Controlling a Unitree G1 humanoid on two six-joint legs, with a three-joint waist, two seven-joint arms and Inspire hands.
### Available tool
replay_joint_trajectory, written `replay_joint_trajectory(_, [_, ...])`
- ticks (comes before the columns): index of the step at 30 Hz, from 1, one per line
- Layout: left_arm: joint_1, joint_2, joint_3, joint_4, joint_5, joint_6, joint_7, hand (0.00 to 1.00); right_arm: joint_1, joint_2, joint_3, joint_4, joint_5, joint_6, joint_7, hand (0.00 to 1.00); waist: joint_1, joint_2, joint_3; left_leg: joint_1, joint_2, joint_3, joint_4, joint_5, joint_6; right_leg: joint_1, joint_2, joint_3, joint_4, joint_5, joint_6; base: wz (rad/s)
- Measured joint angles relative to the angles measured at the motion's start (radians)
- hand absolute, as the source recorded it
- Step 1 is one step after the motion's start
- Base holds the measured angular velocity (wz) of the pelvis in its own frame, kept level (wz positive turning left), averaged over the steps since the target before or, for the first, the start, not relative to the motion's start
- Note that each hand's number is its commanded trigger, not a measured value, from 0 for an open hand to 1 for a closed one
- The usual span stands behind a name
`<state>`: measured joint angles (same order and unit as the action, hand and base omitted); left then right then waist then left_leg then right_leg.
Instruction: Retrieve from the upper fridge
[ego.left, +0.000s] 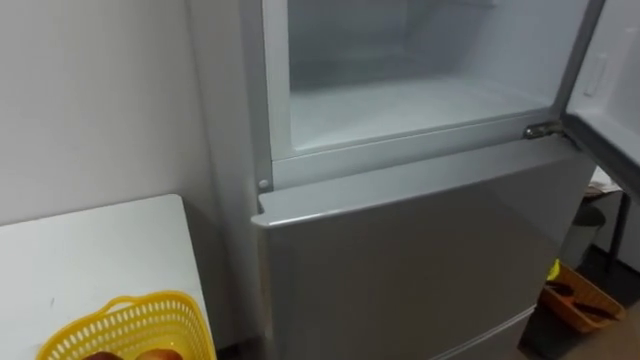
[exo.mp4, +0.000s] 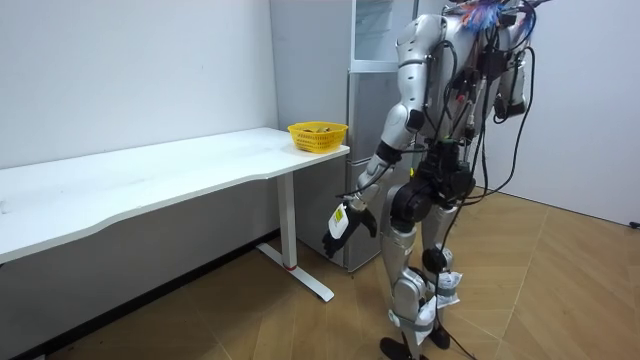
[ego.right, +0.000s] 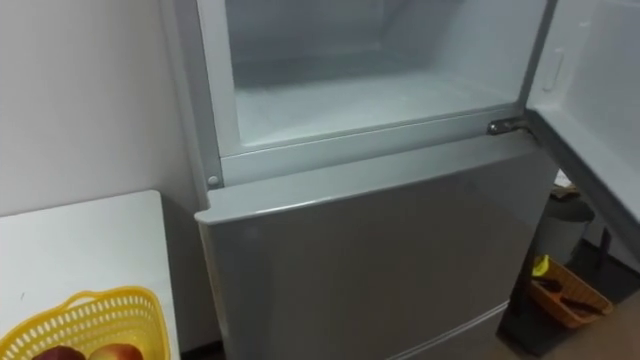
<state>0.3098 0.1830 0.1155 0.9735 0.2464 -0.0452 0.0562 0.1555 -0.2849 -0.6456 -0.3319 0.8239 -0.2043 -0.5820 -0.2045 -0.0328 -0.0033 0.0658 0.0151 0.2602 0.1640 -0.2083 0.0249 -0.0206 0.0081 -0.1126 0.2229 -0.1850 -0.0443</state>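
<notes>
- Room: pale wall (ego.left: 90, 100) and wood floor (exo.mp4: 560, 290). The robot stands facing the fridge (exo.mp4: 362, 140), with the end of the white table (ego.left: 90, 250) on its left.
- Upper compartment (ego.left: 400, 105): its door (ego.right: 590, 100) is swung open to the right, and the compartment floor that shows is bare. The lower door (ego.left: 420, 250) is shut.
- Yellow basket (ego.left: 130, 320): 1, at the table's corner next to the fridge. 2 reddish fruits (ego.right: 118, 352) show inside it.
- Task's thing: judged to be that fruit, already in the basket, as nothing shows in the compartment. Higher shelves are out of sight, so this is not certain.
- Left hand (exo.mp4: 345, 222): the arm hangs down beside the thigh, below the table's edge and apart from fridge and basket. Its fingers are open, and nothing is plainly held.
- Step in hand, judged: look over the higher shelves first.

  - If an item is left, raise the arm through the door frame, clear of the hinge, and close on it squarely. Then carry it level to the basket. If none is left, press the door shut with flat fingers.
- Orange crate (ego.left: 580, 300): 1, on the floor beyond the open door. Keep the feet away from it.
</notes>
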Motion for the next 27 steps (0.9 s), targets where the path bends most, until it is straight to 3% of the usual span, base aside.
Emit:
replay_joint_trajectory(6, [0.007,0.000,0.000,0.035,0.000,-0.005,-0.002,0.00,-0.016,-0.001,0.038,-0.001,0.022,0.016,0.178,0.00,0.010,-0.003,0.0010,-0.001,0.006,-0.003,0.002,0.000,0.000,0.001,-0.001,-0.007,0.008,-0.003,-0.003,0.01])
replay_joint_trajectory(9, [0.010,0.000,0.000,0.054,0.001,-0.005,-0.004,0.00,-0.017,-0.001,0.045,-0.001,0.036,0.025,0.244,0.00,0.017,-0.017,0.0054,-0.002,0.007,-0.004,0.005,0.000,-0.001,-0.001,-0.006,-0.021,0.017,-0.006,-0.006,0.01])
replay_joint_trajectory(13, [0.009,-0.001,0.000,0.071,0.023,-0.004,-0.009,0.00,-0.017,-0.001,0.085,-0.001,0.034,0.031,0.336,0.00,0.021,-0.032,0.0045,-0.010,0.008,-0.004,0.006,0.000,-0.001,-0.008,-0.006,-0.024,0.016,-0.006,-0.008,0.00])
replay_joint_trajectory(20, [-0.024,0.000,0.000,0.078,0.031,-0.001,-0.009,0.00,-0.052,-0.008,0.155,0.000,-0.012,0.047,0.411,0.00,0.049,-0.030,0.0010,-0.015,0.007,-0.018,0.008,0.000,0.000,0.007,-0.004,-0.029,-0.003,0.006,-0.006,0.03])
replay_joint_trajectory(25, [-0.030,0.004,-0.001,0.066,0.032,0.010,-0.007,0.00,-0.095,-0.070,0.194,0.018,-0.055,0.080,0.434,0.00,0.075,-0.041,-0.0002,-0.001,0.006,-0.036,0.009,0.000,-0.001,0.033,-0.006,-0.050,-0.021,0.007,-0.005,0.11])
replay_joint_trajectory(27, [-0.030,0.011,-0.001,0.065,0.035,0.017,-0.006,0.00,-0.107,-0.071,0.194,0.040,-0.067,0.091,0.433,0.00,0.078,-0.053,-0.0026,0.000,0.005,-0.047,0.014,0.000,-0.001,0.039,-0.006,-0.063,-0.026,0.006,-0.005,0.22])
